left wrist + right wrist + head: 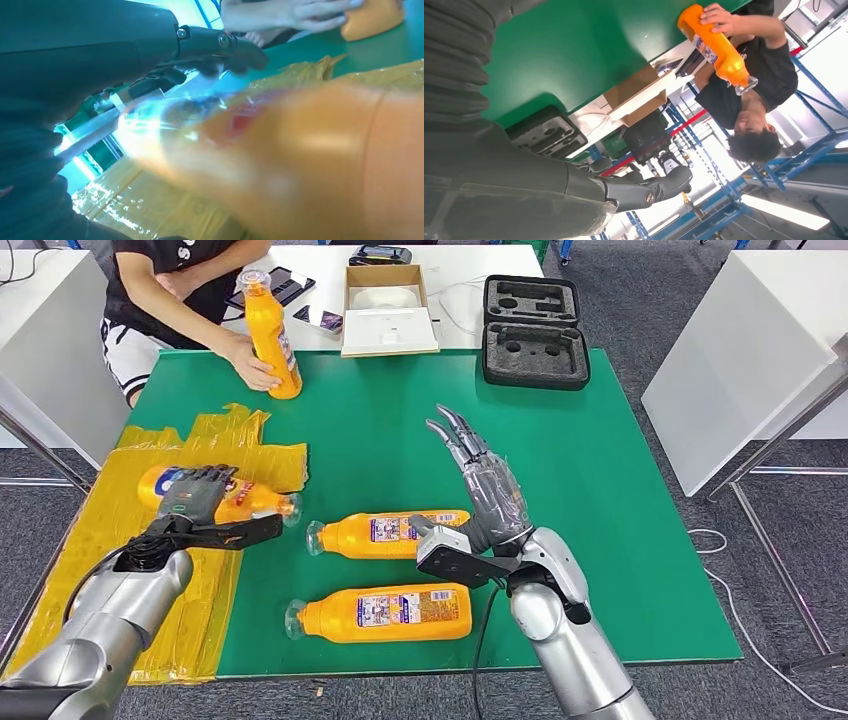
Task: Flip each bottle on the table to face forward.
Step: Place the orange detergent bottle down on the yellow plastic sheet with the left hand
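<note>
Three orange bottles lie on their sides. The left bottle (250, 502) rests on the yellow sheet (120, 570), and my left hand (195, 495) grips it from above; in the left wrist view this bottle (300, 165) is a close blur under my left hand (100, 45). The middle bottle (385, 534) and the near bottle (385, 613) lie on the green mat (620, 500). My right hand (482, 490) hovers by the middle bottle's base, fingers straight and apart, holding nothing. A person holds a fourth bottle (272, 335) (714, 45) upright at the mat's far left.
A black foam case (530, 335) sits at the mat's far right corner, with a cardboard box (388, 310) and phones behind on a white table. The person (165, 285) sits at the far left. A white table (740, 350) stands to the right.
</note>
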